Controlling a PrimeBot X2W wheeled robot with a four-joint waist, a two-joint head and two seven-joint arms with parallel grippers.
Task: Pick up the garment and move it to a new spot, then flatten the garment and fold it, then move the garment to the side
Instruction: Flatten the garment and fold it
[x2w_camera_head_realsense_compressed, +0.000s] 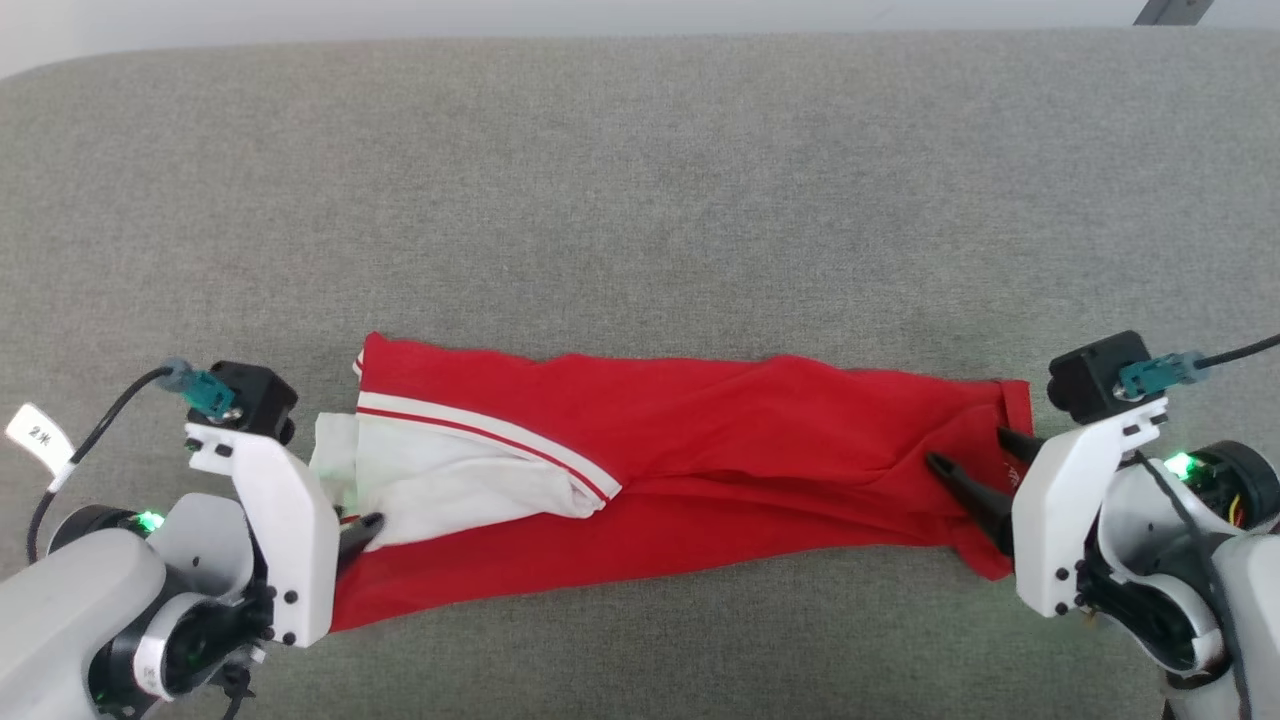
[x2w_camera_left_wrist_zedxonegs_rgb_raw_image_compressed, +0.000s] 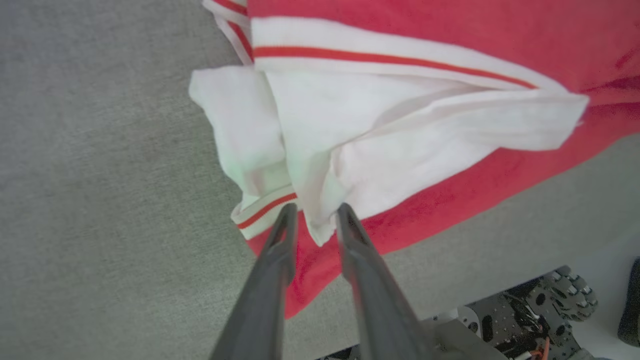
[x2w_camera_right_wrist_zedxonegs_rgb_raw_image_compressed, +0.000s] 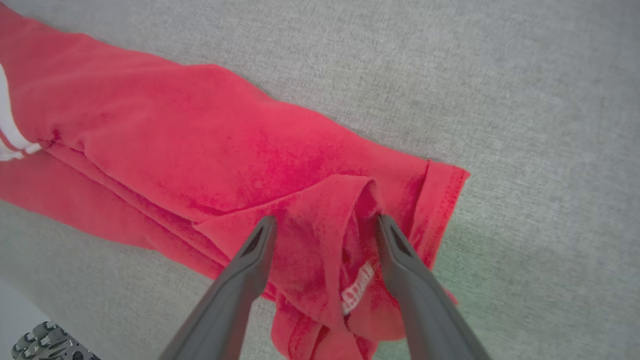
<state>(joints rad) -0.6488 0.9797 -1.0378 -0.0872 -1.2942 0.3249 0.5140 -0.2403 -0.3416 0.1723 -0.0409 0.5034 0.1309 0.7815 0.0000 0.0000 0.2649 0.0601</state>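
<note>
The garment, a red jersey, lies folded into a long band across the grey padded surface. Its white side panel with striped trim is turned up at the left end. My left gripper is at that end, its jaws narrowly open on either side of a point of white fabric. My right gripper rests on the right end, near the hem. It stands wide open, its fingers straddling a raised red fold, with a small white label beside it. The chest lettering is hidden.
The grey surface stretches far behind the garment, and its back edge runs along the top of the head view. Its front edge lies below the garment, out of the head view. Below that edge is the robot's base. A tagged cable hangs off my left wrist.
</note>
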